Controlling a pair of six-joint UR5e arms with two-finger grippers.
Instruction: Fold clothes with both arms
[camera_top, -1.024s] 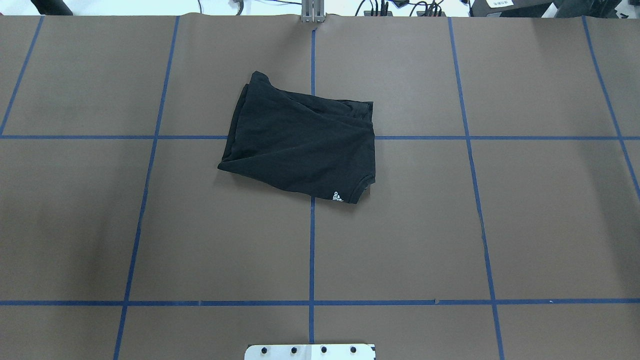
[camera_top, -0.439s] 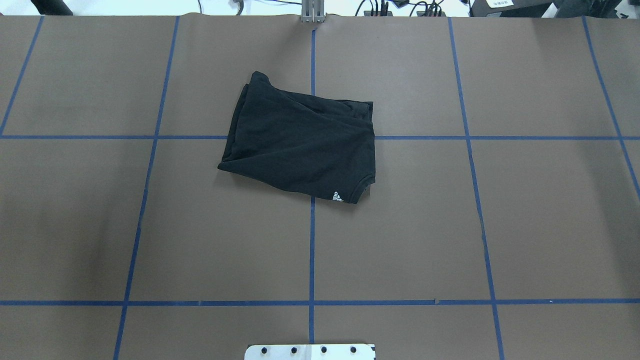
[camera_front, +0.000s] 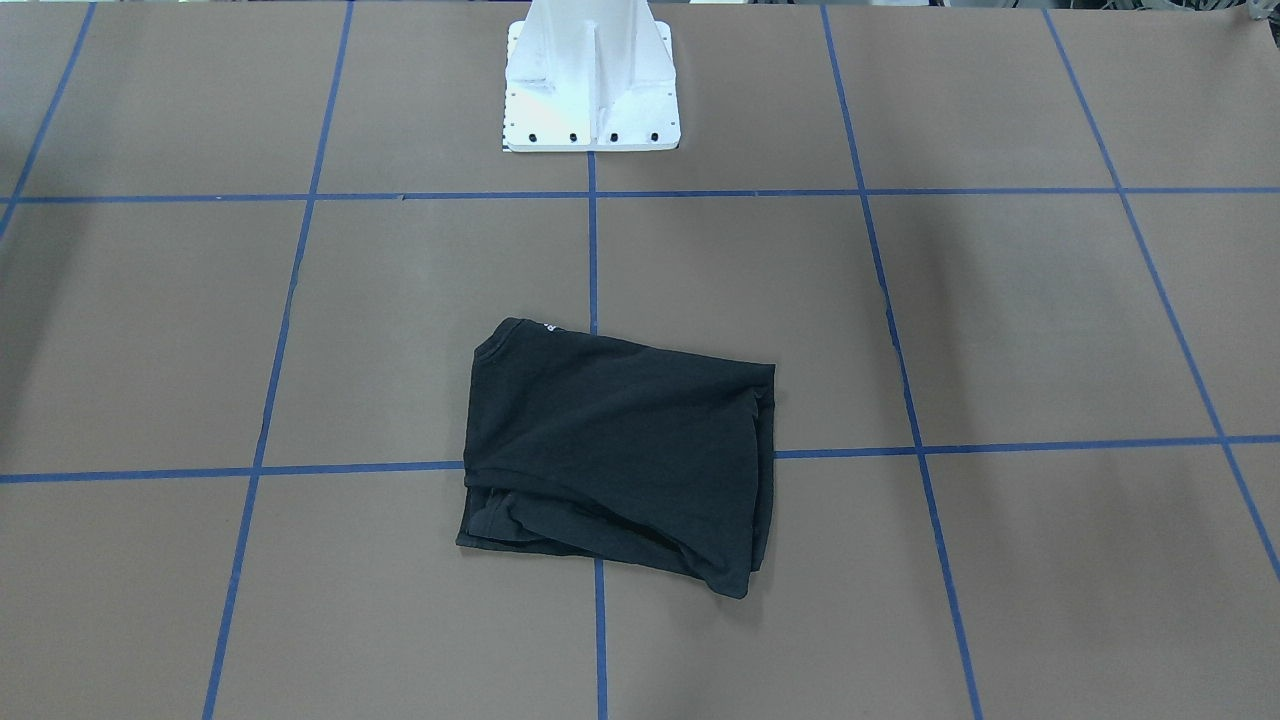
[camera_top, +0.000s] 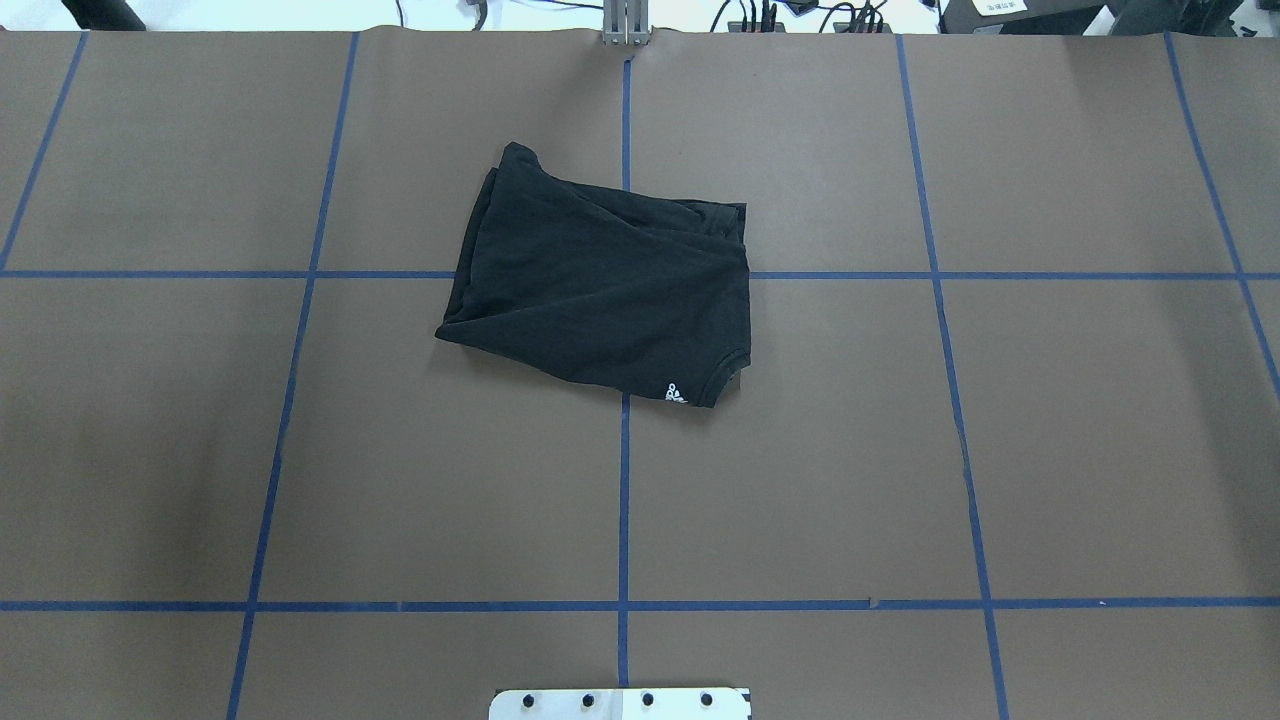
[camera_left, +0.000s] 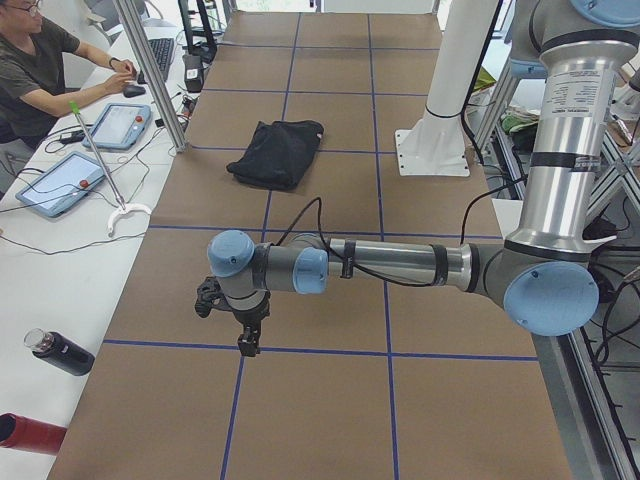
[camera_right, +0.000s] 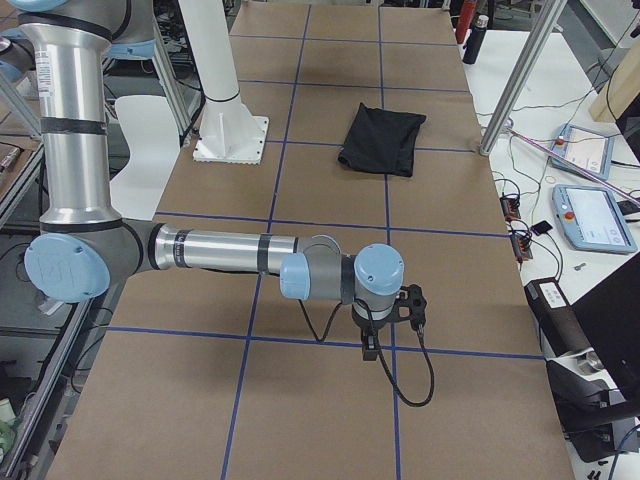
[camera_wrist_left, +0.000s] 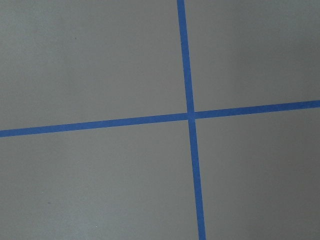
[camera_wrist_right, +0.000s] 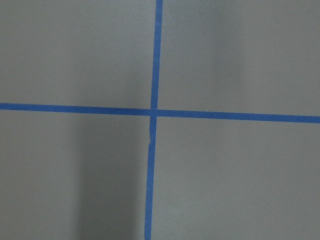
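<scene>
Left gripper (camera_left: 246, 345) hangs well above the table (camera_left: 330, 420) at the lower left of the left side view. It points straight down at a line of blue tape (camera_left: 300, 347), and no cloth hangs from it. I cannot tell whether its fingers are apart or together. Only that side view shows it, and its wrist camera sees nothing but brown surface and a tape cross.

The shirt (camera_top: 600, 285) lies in the upper middle of the overhead frame, across the centre tape line and well apart from both grippers. It is folded into a rough rectangle with plain black on top. A small white logo (camera_top: 676, 392) peeks out at its lower right corner, beside the curve of the neck. Loose layers stick out along its upper right edge. In the front view it sits just below centre, with the white pedestal (camera_front: 590, 80) at top centre.

Right gripper (camera_right: 369, 348) hangs the same way at the lower middle of the right side view. It points down over a tape line with no cloth in it, and again I cannot tell whether its fingers are apart or together.

With the shirt compact and both arms parked far out, the folding looks done or close to it. This reads as a pause after a fold. If one more fold or a tidy-up is wanted, both grippers must travel in to one edge of the shirt. They would need to pinch all the layers together and lift evenly so the stack does not slide apart.
</scene>
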